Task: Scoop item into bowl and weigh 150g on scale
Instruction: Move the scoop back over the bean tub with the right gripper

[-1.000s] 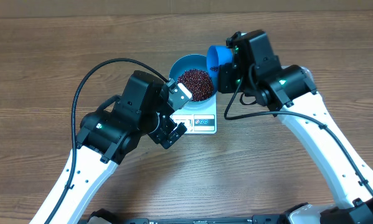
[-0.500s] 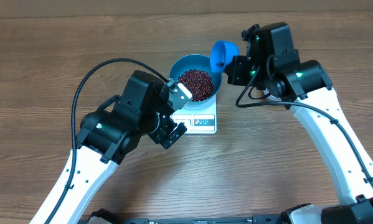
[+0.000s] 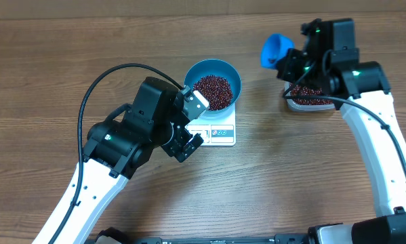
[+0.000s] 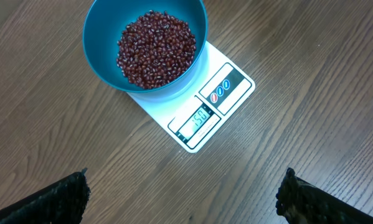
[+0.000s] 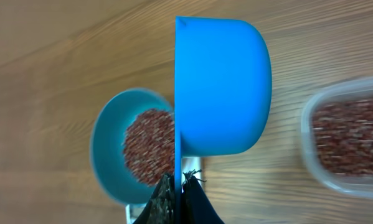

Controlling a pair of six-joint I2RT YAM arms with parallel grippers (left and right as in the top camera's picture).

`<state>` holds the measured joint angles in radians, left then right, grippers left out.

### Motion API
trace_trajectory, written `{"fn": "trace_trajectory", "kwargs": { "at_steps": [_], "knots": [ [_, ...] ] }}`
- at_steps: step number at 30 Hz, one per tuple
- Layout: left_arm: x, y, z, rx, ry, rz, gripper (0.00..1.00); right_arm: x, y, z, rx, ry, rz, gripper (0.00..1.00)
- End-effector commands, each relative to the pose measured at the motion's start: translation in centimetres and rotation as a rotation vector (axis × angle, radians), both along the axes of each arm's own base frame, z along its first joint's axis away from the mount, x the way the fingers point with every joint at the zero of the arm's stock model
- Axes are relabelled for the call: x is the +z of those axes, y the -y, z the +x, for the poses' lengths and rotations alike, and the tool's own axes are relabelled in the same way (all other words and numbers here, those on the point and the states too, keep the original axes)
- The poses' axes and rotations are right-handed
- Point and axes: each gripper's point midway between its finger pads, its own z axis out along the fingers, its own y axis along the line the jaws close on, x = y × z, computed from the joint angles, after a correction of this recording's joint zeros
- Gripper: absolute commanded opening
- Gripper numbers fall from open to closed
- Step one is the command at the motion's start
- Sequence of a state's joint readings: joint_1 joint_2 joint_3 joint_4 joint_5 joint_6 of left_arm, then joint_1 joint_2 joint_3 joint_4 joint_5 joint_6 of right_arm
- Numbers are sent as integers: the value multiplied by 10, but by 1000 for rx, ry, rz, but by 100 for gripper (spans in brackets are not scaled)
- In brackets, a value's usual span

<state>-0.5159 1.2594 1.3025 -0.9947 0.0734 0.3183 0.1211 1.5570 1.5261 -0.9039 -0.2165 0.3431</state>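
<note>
The beans (image 4: 154, 48) cover the bottom of the bowl (image 4: 99, 57), which sits on the scale (image 4: 237, 72) about midway along the far half of the tabletop (image 3: 291, 176). The display (image 4: 198, 118) seems to read the target weight, so I judge the scooping about done, and the step in hand is the check. The right hand (image 5: 179, 198) is clamped on the handle of the scoop (image 5: 222, 87), held on edge between bowl and tub (image 3: 301, 105), towards the far right corner. The scoop carries a few beans. The left hand (image 4: 183, 202) hovers open and empty by the scale's front edge. Next calls for confirming the reading, then parking the scoop without jolting the scale. The tabletop is wood-grained, with no spilled beans visible — nothing of the room shows
</note>
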Motion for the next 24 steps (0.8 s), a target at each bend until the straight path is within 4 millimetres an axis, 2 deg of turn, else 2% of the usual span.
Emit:
{"fn": "trace_trajectory", "kwargs": {
  "at_steps": [1,5,14,24],
  "knots": [
    [10,-1,4,-6,34,-4,99,9,29,8,-84,28,-49,4],
    [10,-1,4,-6,34,-4,100,4,60,6,-155,3,-92,4],
    [10,-1,4,-6,34,-4,100,-9,114,-9,-264,-73,-184,4],
    [10,-1,4,-6,33,-3,100,-19,136,-26,-280,-145,-315,4]
  ]
}}
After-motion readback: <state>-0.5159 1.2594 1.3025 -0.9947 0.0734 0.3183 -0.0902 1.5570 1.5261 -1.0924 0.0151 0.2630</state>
